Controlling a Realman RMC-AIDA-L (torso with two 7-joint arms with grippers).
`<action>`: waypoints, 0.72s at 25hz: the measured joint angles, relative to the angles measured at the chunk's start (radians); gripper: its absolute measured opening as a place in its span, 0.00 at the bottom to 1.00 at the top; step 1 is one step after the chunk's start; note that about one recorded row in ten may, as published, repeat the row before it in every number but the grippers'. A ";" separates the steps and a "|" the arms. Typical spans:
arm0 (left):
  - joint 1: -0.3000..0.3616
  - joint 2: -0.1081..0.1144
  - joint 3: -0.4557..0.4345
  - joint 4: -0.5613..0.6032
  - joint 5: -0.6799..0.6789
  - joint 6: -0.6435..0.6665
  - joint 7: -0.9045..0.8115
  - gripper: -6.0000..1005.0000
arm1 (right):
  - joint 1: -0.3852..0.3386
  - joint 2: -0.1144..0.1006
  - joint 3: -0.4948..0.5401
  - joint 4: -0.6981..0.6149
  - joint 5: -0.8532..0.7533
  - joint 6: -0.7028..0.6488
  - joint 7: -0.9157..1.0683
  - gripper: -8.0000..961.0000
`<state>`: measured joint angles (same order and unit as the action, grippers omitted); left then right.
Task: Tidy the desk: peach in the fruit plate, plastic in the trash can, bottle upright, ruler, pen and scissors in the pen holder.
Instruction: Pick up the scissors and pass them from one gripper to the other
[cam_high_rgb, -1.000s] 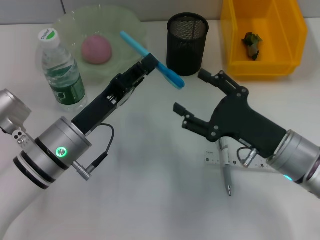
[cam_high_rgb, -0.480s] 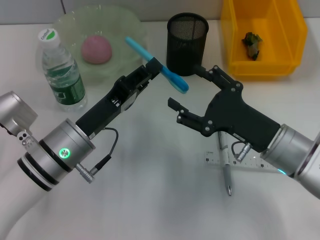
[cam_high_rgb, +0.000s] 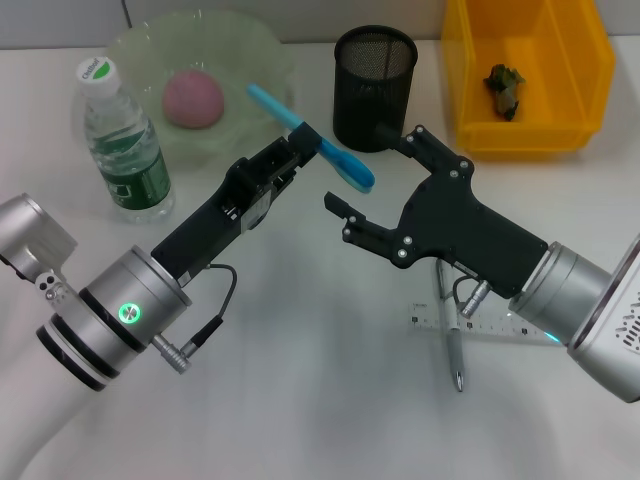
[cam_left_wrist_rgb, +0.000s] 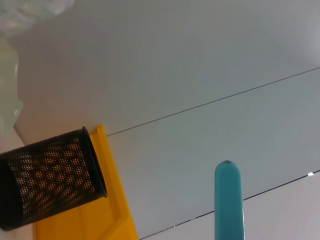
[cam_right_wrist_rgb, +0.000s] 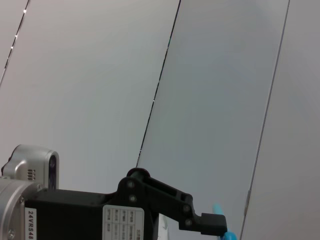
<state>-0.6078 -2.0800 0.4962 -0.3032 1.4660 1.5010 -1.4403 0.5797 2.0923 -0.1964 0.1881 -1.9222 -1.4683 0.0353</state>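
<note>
one scissors (cam_high_rgb: 311, 151), clamped mid-length in left gripper (cam_high_rgb: 303, 139), raised above desk (cam_high_rgb: 300, 380) just before pen holder (cam_high_rgb: 374, 86) | right gripper (cam_high_rgb: 365, 170) jaws apart, empty, scissors tip between them | one pen (cam_high_rgb: 452, 345) across one ruler (cam_high_rgb: 478, 326) | one peach (cam_high_rgb: 193, 99) in fruit plate (cam_high_rgb: 140, 50) | one bottle (cam_high_rgb: 124, 141) upright | one trash can (cam_high_rgb: 527, 75)

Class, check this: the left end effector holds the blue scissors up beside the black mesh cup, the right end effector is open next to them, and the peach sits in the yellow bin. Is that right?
Not quite. The peach sits in the pale green bowl, not the yellow bin, as the head view shows. The rest stands: the left end effector holds the scissors up beside the black mesh cup, and the right end effector is open next to them.
</note>
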 joint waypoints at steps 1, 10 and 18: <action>0.000 0.000 0.000 0.000 0.000 0.000 0.000 0.29 | 0.000 0.000 0.000 0.000 0.000 0.000 0.000 0.86; -0.001 -0.001 -0.010 -0.009 0.001 -0.004 0.009 0.29 | 0.015 0.000 0.000 -0.005 -0.007 0.020 0.000 0.86; -0.006 -0.002 -0.023 -0.011 0.013 -0.009 0.013 0.29 | 0.023 0.000 0.000 -0.006 -0.008 0.028 0.000 0.72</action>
<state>-0.6137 -2.0815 0.4730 -0.3146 1.4793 1.4919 -1.4274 0.6022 2.0923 -0.1963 0.1817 -1.9298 -1.4402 0.0351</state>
